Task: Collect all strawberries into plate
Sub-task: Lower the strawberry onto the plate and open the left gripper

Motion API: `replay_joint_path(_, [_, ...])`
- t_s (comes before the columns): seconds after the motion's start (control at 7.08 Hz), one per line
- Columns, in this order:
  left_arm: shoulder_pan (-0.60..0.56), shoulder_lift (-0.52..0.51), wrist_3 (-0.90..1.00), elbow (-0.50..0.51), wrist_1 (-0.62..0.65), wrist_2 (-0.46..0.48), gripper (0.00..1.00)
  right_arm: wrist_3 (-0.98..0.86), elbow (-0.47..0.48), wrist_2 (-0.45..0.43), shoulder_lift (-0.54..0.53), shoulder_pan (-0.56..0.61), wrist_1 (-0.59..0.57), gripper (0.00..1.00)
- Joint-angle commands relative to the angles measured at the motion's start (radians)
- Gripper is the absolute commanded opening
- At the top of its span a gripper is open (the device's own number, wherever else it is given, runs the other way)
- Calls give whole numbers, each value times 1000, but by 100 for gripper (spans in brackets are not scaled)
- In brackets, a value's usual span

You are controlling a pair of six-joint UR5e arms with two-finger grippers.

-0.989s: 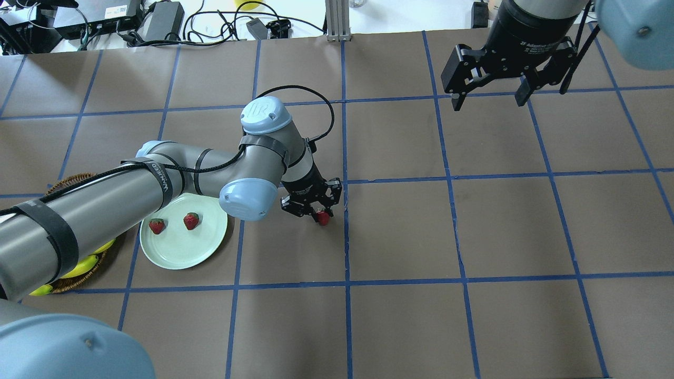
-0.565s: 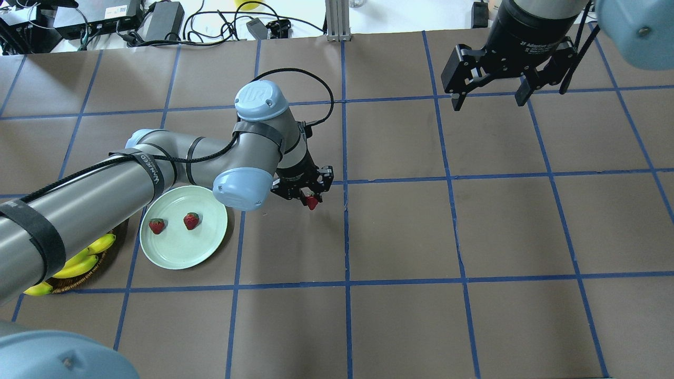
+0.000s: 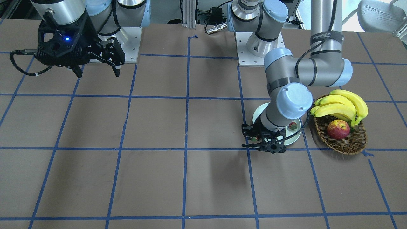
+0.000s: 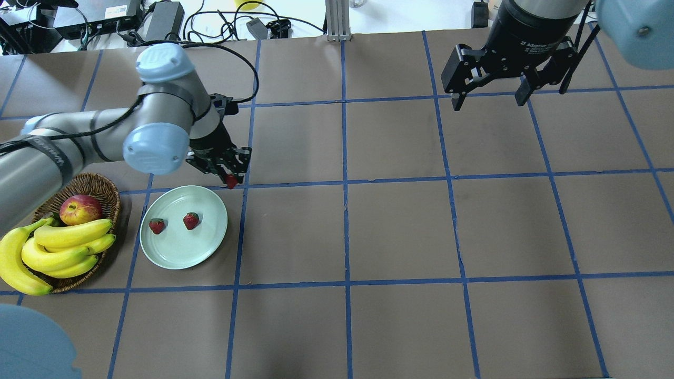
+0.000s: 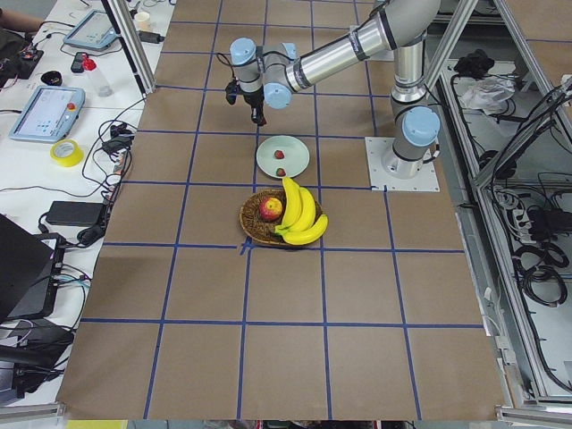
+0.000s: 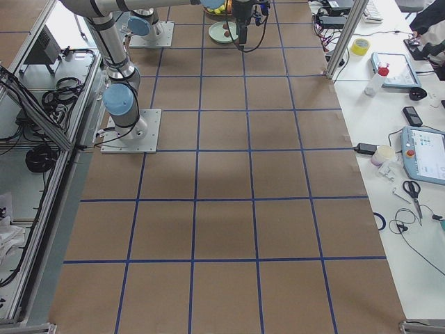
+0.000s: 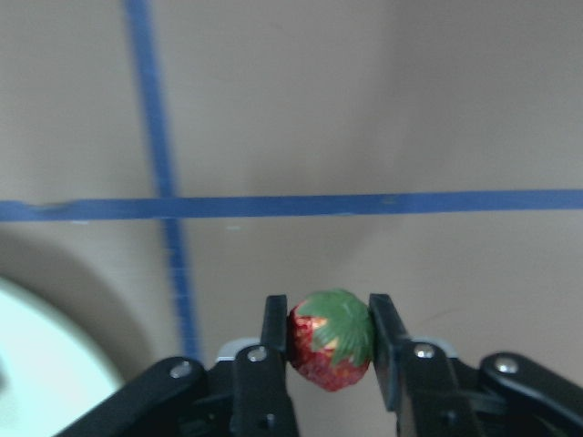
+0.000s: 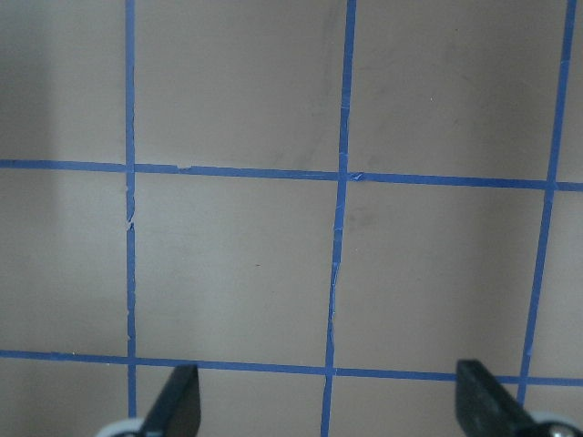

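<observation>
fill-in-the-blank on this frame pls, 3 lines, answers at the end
1. The left gripper is shut on one strawberry, while the right gripper is ____.
2. ____ other strawberries lie on the plate.
3. The apple and bananas sit in the ____.
Missing words: open; two; basket.

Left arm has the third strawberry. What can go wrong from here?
The held strawberry hangs over bare paper beside the plate; opening the left gripper now would likely miss the plate.
Only the fingertips pinch it, so it may slip in transit.
Released too high, it might roll off the shallow plate or knock the two strawberries there.
</observation>
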Motion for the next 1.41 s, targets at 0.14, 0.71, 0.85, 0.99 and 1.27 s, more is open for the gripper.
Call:
replay_joint_path(0.14, [161, 27, 165, 8, -132, 65, 0, 0, 0, 0, 0, 0, 0, 100])
replay_joint_path(0.71, [169, 0, 193, -58, -129, 73, 63, 0, 0, -2, 0, 0, 0, 100])
replay_joint_path(0.85, [169, 4, 184, -63, -122, 73, 100, 0, 0, -2, 0, 0, 0, 100])
replay_joint_path(0.99, [169, 19, 188, -60, -122, 76, 100, 0, 0, -2, 0, 0, 0, 100])
replay_joint_path(1.27, [152, 59, 196, 21, -138, 70, 100, 0, 0, 0, 0, 0, 0, 100])
